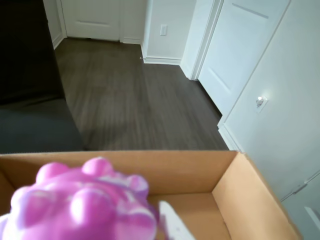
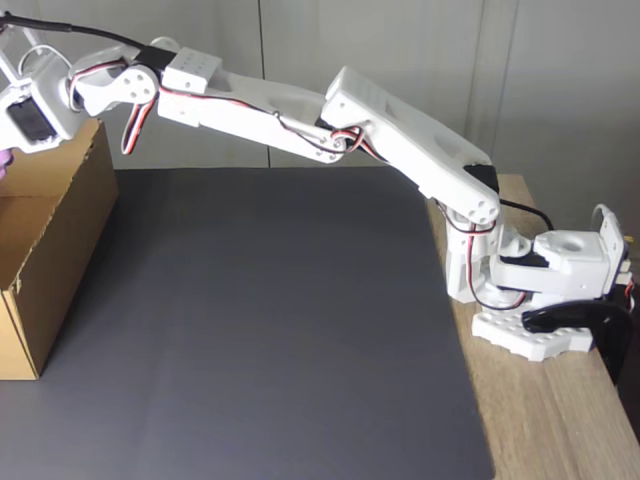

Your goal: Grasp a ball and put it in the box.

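home: panelled doors (image 1: 240, 45), wood floor (image 1: 135, 95)

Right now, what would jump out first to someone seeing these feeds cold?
The ball, bumpy pink and lavender, looms at the bottom left of the wrist view, over the open box. In the fixed view the white arm stretches from its base at the right across the dark mat to the box at the left edge.
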Motion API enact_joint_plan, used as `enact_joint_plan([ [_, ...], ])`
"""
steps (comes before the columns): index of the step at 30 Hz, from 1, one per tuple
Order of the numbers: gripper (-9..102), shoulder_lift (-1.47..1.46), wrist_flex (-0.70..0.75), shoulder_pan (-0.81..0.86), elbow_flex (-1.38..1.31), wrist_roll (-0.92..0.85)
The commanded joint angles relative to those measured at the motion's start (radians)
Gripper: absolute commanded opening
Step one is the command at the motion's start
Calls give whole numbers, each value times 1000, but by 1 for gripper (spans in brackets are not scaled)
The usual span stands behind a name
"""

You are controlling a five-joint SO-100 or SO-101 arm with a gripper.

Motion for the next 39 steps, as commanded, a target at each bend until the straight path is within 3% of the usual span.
enact_joint_plan([
  [1, 37, 0, -14, -8, -87, -2],
  [14, 40, 9, 8, -8, -89, 2],
  [17, 32, 21, 37, -8, -89, 2],
  [22, 0, 46, 98, -17, -89, -2],
  [34, 0, 117, 216, -21, -115, -21],
  [39, 0, -60, 449, -14, -517, -104],
])
